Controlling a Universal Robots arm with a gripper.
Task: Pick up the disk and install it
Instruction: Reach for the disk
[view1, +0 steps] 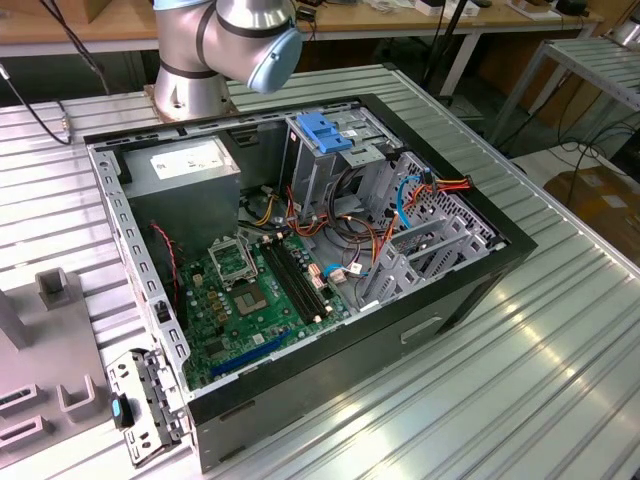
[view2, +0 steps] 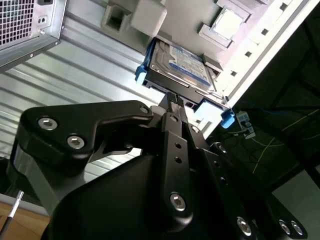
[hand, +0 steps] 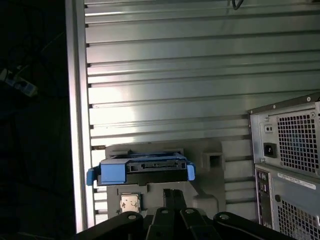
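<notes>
1. The disk (view2: 182, 62) is a flat silver-grey metal hard drive with a white-and-blue label and bright blue plastic rails along its edges. In the second wrist view it stands on end, label to the side, in a pale grey moulded fixture block (view2: 145, 17). That block sits on the ribbed aluminium table (view2: 75, 65), so the disk is parked outside the PC, not in it.
2. In the first wrist view the disk (hand: 150, 166) shows us its connector end, with a blue rail tab sticking out at each side. It looks upright in its cradle.
3. The black two-finger gripper (view2: 172, 100) sits just beside that near edge, roughly on its middle. Its fingers look pressed together with nothing between them. We can't say for sure whether the tips touch the drive.
4. We reckon this is the approach to the pick-up: the disk isn't lifted and nothing is installed.
5. In our opinion, the grab calls for the jaws to spread enough to straddle the drive. They should bite on the metal body rather than the bendy-looking blue rails.
6. In the exterior view, the open black tower computer case (view1: 470, 290) lies on its side. Its metal drive cage has a blue plastic latch (view1: 325, 135) on top, and that's presumably where the disk goes. The silver-and-blue robot arm (view1: 230, 40) stands behind the case.
</notes>
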